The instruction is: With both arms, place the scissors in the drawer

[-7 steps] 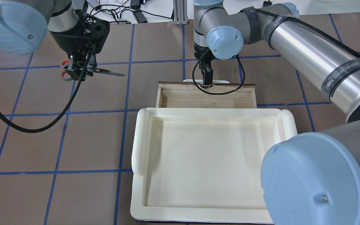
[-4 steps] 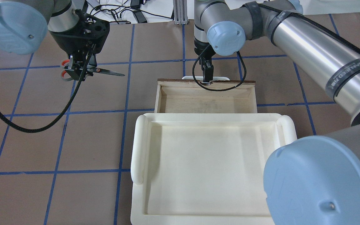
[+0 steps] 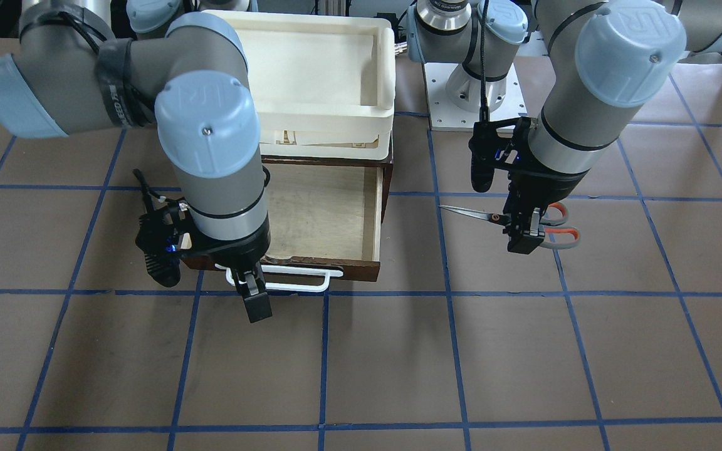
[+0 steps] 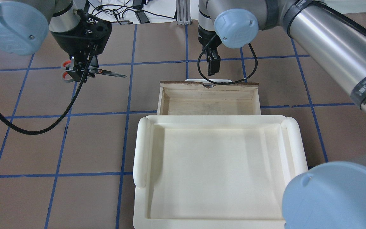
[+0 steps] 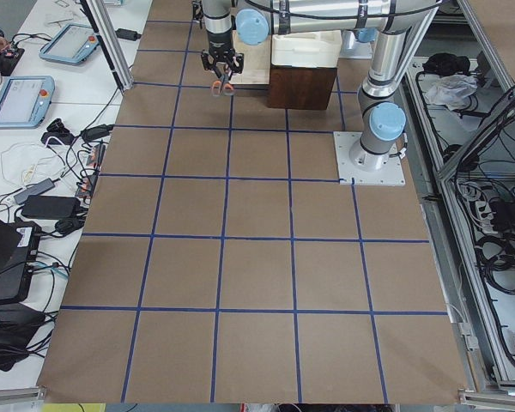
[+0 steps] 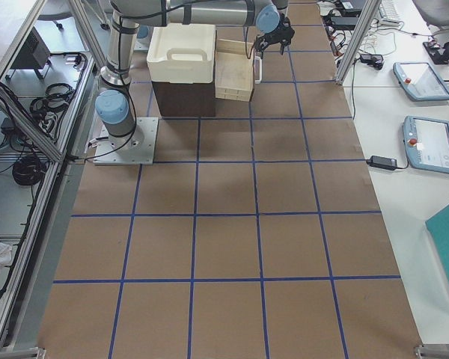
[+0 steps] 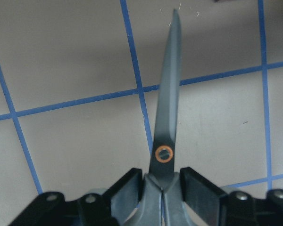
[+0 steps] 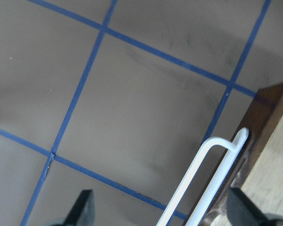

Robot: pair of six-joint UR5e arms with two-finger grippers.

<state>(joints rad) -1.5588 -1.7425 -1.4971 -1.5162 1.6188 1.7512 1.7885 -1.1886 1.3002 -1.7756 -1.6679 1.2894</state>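
Note:
My left gripper [image 4: 78, 72] is shut on the scissors [image 4: 108, 73] near the pivot and holds them level above the table, left of the drawer, blades toward it. The wrist view shows the closed dark blades [image 7: 167, 108] between my fingers [image 7: 198, 190]. The front view shows the orange-grey handles [image 3: 555, 225] behind the left gripper [image 3: 523, 239]. The drawer [image 4: 208, 84] is pulled open, its plywood floor [image 3: 317, 210] bare. My right gripper [image 4: 214, 65] is open, well above the white bar handle [image 4: 208, 80] and apart from it; the handle [image 8: 203, 181] shows between its fingertips [image 8: 82, 209].
A white plastic tray [image 4: 141, 149] sits on top of the dark cabinet, over the drawer's back part. The brown tabletop with blue grid lines [image 4: 129, 95] lies between the scissors and the drawer. Cables and devices [image 4: 119, 12] lie beyond the table's far edge.
My right gripper pulled the drawer a little further out, then let go of the handle and moved up away from it. The left gripper with the scissors has not moved.

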